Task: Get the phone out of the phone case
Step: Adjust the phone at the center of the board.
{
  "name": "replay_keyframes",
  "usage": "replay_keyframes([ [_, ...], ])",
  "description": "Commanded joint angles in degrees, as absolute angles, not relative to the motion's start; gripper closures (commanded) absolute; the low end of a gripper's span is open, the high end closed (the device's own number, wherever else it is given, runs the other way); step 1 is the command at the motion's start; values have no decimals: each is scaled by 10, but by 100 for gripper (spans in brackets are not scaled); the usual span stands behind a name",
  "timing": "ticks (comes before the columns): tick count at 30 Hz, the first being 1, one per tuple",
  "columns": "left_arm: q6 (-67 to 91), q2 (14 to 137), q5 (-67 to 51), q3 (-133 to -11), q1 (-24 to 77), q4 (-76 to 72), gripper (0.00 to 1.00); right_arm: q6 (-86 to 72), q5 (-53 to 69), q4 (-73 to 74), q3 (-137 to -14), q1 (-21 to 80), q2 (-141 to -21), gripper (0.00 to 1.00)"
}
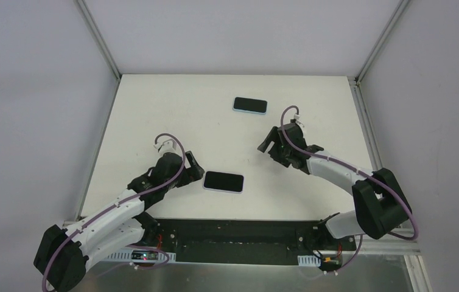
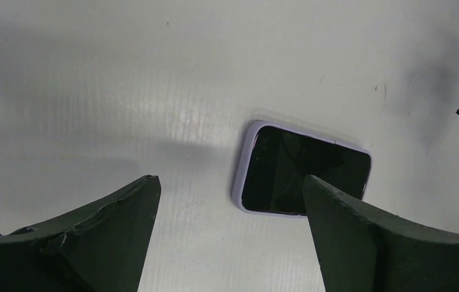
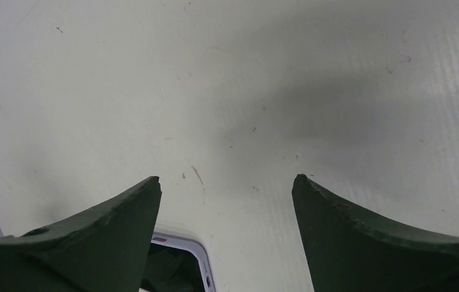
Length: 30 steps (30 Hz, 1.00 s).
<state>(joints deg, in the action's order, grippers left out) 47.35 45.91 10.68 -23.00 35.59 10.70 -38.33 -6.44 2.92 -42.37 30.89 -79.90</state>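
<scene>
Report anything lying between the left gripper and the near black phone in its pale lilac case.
Nothing visible does. The left gripper, open, sits just left of the black phone in its pale lilac case, with only bare white table between them.

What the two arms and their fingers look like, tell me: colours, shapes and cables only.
Both the left arm and the right arm have white tubular links between bulky black joint housings. A thin purple cable loops along each, with a white connector near the wrist. The left arm's fingers and the right arm's fingers are dark matte wedges tapering to blunt tips.
</scene>
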Motion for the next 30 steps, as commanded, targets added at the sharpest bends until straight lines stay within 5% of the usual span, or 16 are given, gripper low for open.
replay_keyframes([
  [1,482,482,83,-237,358,3,13,-386,-32,-23,-448,319,-827,22],
  [22,500,463,-32,-132,360,-45,40,-385,20,-59,-489,412,-941,39],
  [30,497,504,-61,-131,366,-50,42,-388,17,-59,-482,432,-954,44],
])
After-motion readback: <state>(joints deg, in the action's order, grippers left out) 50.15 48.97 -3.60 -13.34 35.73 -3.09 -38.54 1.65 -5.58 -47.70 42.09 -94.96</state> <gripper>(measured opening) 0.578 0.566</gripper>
